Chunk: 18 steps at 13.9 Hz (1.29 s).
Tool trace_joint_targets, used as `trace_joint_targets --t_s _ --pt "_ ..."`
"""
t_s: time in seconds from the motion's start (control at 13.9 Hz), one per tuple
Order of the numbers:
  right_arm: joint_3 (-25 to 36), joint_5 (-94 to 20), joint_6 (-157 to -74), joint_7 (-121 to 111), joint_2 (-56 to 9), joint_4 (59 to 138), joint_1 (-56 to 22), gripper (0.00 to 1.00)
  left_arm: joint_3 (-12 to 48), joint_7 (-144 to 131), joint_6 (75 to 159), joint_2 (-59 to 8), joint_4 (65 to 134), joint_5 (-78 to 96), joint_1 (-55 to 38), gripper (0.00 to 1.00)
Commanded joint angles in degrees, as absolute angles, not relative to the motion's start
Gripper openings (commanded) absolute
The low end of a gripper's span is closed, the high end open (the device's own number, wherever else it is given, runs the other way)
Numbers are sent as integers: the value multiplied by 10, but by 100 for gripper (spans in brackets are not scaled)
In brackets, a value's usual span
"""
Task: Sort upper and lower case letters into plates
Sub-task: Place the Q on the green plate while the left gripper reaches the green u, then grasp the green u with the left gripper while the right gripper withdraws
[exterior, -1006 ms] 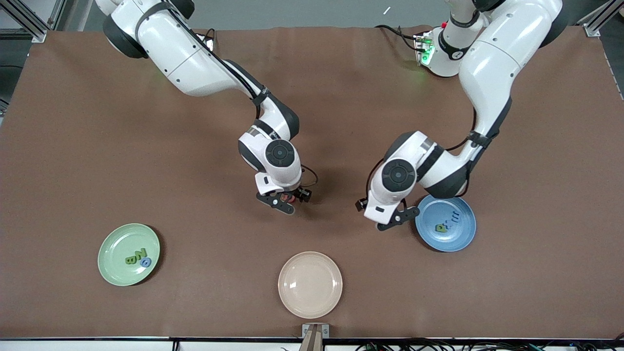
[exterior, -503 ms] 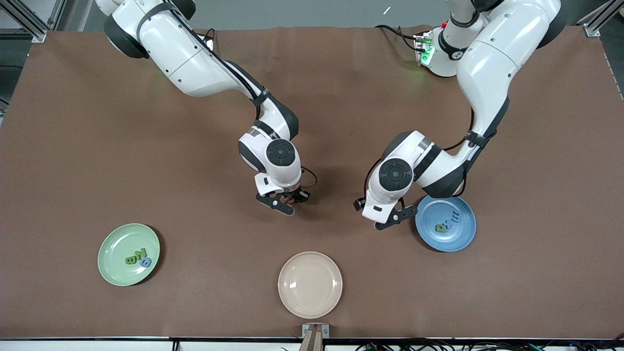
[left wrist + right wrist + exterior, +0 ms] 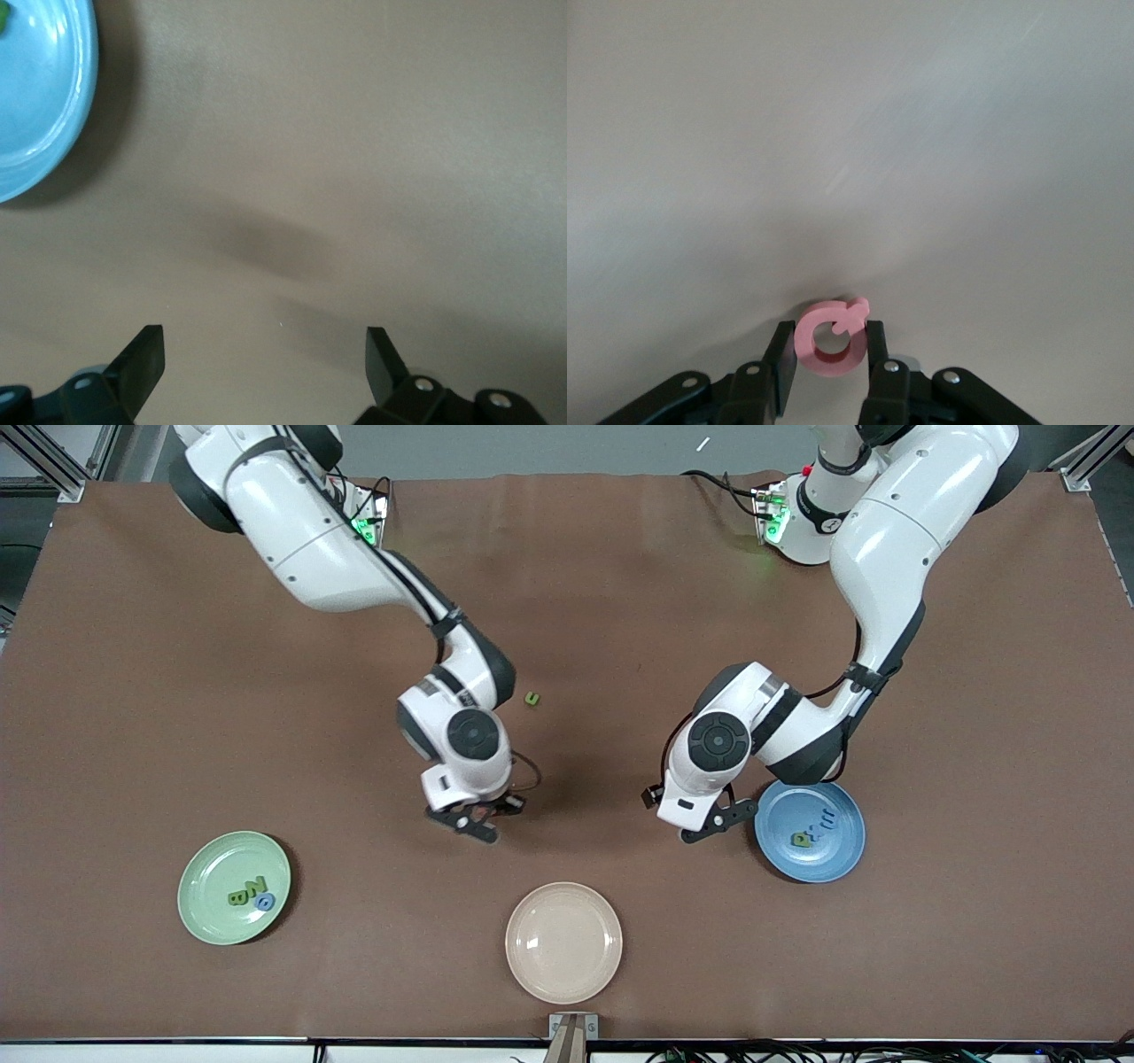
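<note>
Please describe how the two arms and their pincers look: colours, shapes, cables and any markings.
Both arms have glossy white rounded shells with dark grey or black joint bands and a round black cap at the wrist. Thin black cables run along each forearm. The right pincer and the left pincer are black, with flat tapered fingers and small silver screws. A green light glows by each base.

Brown matte table [image 3: 177, 646] spanning nearly the whole front view, evenly lit. Grey floor [image 3: 549, 447] along the top edge, aluminium frame posts [image 3: 53, 460] at the corners. Cables [image 3: 797, 1052] trailing along the nearest edge.
</note>
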State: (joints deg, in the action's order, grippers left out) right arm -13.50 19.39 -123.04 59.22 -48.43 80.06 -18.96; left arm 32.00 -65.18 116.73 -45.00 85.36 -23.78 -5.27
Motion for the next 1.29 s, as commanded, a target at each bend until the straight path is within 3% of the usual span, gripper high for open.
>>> trace_joint_targets --t_s 0.0,0.36,0.57,0.65,0.79,0.93,1.08,1.22 --pt "-146 198 -1187 458 -446 817 -110 5 319 -652 1166 -443 854 -243 -71 100" --pt "-149 193 -1189 180 -436 817 35 7 312 -651 1167 -448 850 -248 -176 100" --pt "-145 202 -1234 58 -445 815 89 14 289 -649 1172 -448 848 -249 -242 98" --pt "-142 202 -1271 25 -453 815 99 21 285 -642 1186 -453 846 -249 -256 97" --pt "-128 202 -1322 -15 -470 815 110 46 276 -639 1239 -465 845 -263 -299 91" --pt "-126 201 -1325 -16 -469 815 110 92 264 -588 1252 -473 839 -300 -331 88" --pt "-126 200 -1323 -17 -466 805 106 100 264 -487 1261 -495 817 -307 -338 86" --pt "-130 198 -1315 -50 -453 809 103 100 264 -479 1264 -514 791 -303 -365 81"
